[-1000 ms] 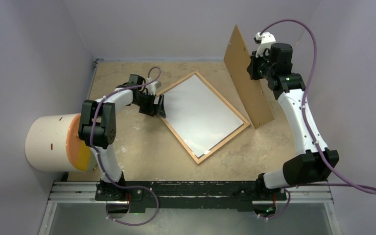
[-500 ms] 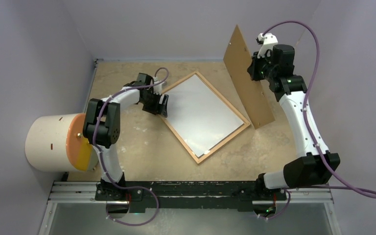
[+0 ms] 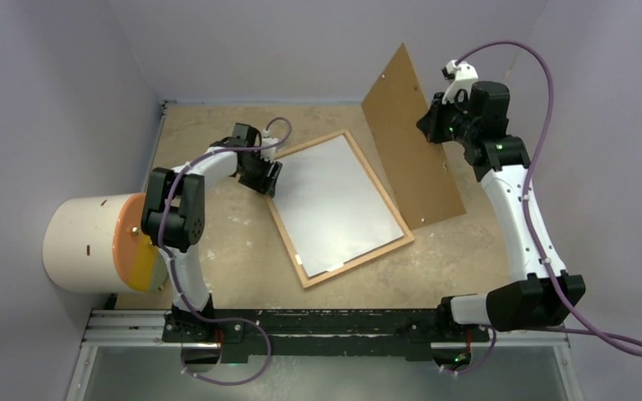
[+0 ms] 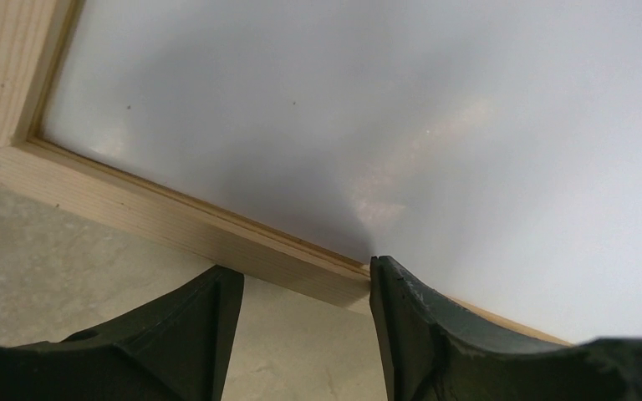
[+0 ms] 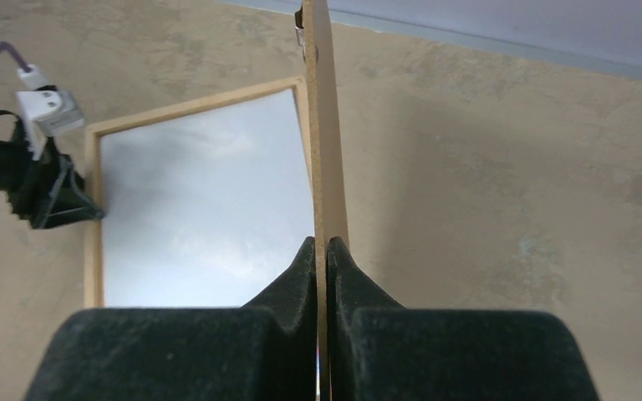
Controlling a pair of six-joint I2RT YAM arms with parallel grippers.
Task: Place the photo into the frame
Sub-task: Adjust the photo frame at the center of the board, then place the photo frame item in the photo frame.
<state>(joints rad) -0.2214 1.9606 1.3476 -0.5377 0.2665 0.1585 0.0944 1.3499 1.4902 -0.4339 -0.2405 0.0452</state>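
Note:
The light-wood frame (image 3: 403, 222) lies flat on the table. A white sheet (image 3: 334, 205) fills it and looks like the photo's plain back; no printed side shows. My left gripper (image 3: 269, 177) is open at the frame's left edge. In the left wrist view the gripper (image 4: 305, 288) has its jaws spread against the moulding (image 4: 175, 225), with the right fingertip (image 4: 389, 280) touching it. My right gripper (image 3: 431, 125) is shut on a brown backing board (image 3: 405, 142), which stands on edge by the frame's far right side. The right wrist view shows the gripper (image 5: 322, 246) pinching the board (image 5: 322, 125).
A white cylinder with an orange lid (image 3: 84, 242) lies at the table's left edge beside the left arm. Purple walls close the back and sides. A metal rail (image 3: 326, 326) runs along the near edge.
The frame has turned clockwise on the table, its near corner sliding left. The left gripper shifted a little toward the back. The right gripper swung the board so more of its face shows.

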